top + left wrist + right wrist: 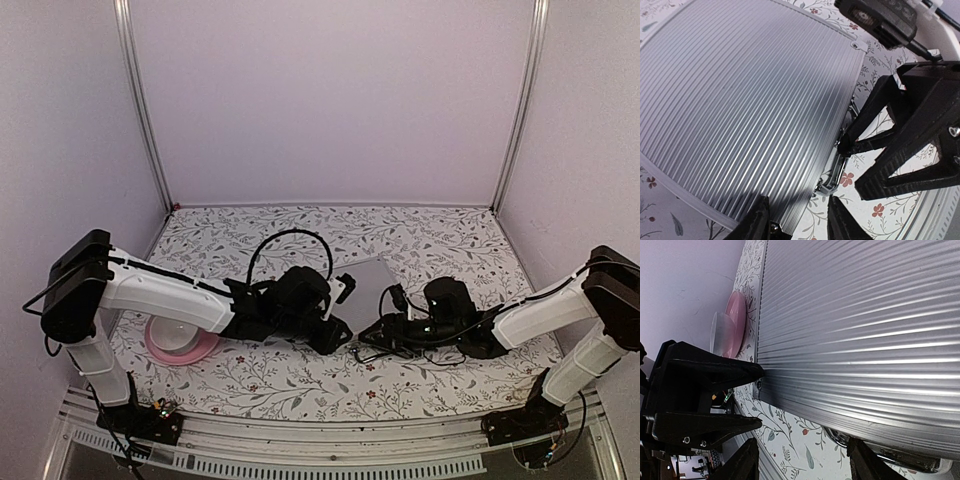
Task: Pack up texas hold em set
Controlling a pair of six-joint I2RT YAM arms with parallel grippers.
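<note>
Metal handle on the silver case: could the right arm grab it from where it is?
Probably yes. The right gripper is open at the front edge of the silver case, one fingertip at the metal handle, with nothing between. The left gripper, at the corner, does not cover it.

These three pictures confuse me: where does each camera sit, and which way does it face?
Top view: above and behind the bases, looking down on the table; the left arm and right arm meet at the case.
Left wrist: on the left arm, looking past the left fingers across the case lid toward the right fingers.
Right wrist: on the right arm, looking past the right fingers toward the left fingers and pink plate.
Shared: both wrist views show the ribbed lid and opposite fingers.
</note>
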